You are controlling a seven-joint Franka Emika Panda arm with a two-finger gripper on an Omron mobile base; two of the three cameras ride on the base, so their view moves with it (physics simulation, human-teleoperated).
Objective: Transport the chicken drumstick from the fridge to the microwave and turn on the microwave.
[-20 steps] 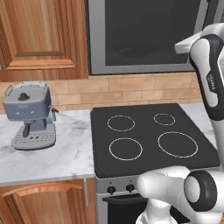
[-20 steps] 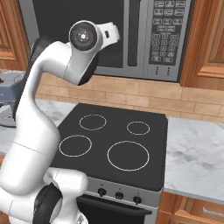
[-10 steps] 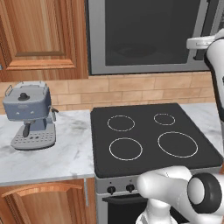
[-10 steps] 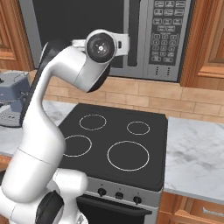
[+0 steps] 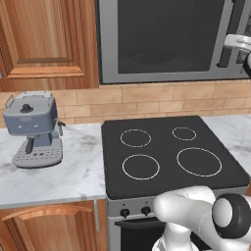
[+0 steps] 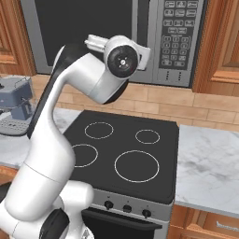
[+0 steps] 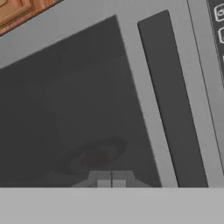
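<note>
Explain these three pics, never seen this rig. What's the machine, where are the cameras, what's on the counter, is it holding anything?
It is a rendered kitchen with a white robot arm on a driving base. Two cameras ride on the base behind the arm, one to its left and one to its right, and both look down over a black stove. The third camera sits on the hand and looks along its fingers.

On the marble counter stands a grey-blue coffee machine. Above the stove hangs the microwave, door closed, with a dark bar handle and a keypad.

The hand view faces the dark door glass up close. A dim round shape shows behind it, too faint to name. Nothing can be seen held; the finger tips are too faint to tell open from shut.
</note>
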